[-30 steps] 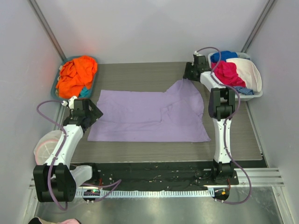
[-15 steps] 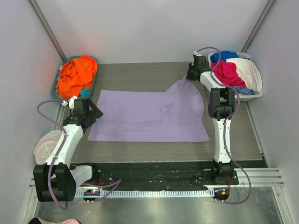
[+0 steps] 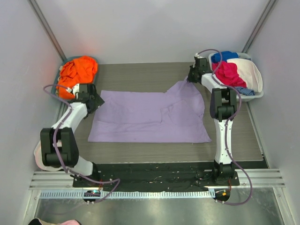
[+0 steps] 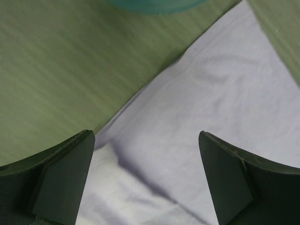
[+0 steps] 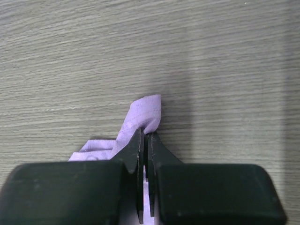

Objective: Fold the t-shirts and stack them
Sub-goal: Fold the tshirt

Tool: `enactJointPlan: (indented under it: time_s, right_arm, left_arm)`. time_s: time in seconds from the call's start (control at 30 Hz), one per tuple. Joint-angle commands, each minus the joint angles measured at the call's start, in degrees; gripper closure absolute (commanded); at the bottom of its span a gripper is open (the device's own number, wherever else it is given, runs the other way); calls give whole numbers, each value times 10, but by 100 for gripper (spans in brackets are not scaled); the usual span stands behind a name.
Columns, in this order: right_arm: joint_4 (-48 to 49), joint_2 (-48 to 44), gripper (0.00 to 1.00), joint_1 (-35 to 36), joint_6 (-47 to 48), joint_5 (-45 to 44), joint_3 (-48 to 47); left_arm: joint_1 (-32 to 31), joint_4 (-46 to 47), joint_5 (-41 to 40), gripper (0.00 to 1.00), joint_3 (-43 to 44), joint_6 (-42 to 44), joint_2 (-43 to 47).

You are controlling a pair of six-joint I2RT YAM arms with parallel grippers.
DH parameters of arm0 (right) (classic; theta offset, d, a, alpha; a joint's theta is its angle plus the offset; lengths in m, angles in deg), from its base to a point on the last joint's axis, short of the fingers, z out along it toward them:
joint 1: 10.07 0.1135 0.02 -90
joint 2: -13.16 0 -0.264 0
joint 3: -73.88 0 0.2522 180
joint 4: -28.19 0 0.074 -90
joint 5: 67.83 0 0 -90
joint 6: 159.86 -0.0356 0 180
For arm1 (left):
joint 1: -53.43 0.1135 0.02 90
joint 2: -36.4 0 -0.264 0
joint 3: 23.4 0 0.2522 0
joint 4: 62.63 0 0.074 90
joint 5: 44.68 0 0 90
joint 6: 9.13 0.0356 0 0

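Gaping wide, the left gripper (image 4: pixel 146 159) sits at the far-left corner of the lavender t-shirt (image 3: pixel 145 117), its dark wedge-shaped jaws far apart and holding nothing. Whether they touch the cloth cannot be told. Just behind it, a teal basket (image 3: pixel 62 70) holds a crumpled orange t-shirt (image 3: pixel 78 70). The lavender shirt lies spread and softly creased on the grey wood-grain table (image 3: pixel 140 72). At its far-right corner the right gripper (image 5: pixel 145 140) is clamped tight on a small fold of the lavender fabric, drawing it up into a peak. Farthest right, a white basket (image 3: pixel 255 95) holds bunched blue, magenta and white cloth.
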Motion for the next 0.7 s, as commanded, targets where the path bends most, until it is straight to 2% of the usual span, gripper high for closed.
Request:
enactJointPlan:
  time_s: [0.0,0.03,0.23,0.43,0.67]
  right_arm:
    - [10,-41,99,-2,-2,10,13]
    - [10,-39,99,-2,-3,13,12]
    - [10,-33,99,-3,-6,20,10]
    - [10,-31,99,-5,-8,26,8]
    - [10,-28,99,-8,-11,35,6]
  left_arm:
    - [-3,58,-20,3,74,12,-71]
    - [-28,64,-14,4,98,23,-101]
    - [-75,82,-13,5,203,127,-204]
    - [-79,83,-3,4,266,185,-281]
    - [-79,74,-33,4,331,265,-339]
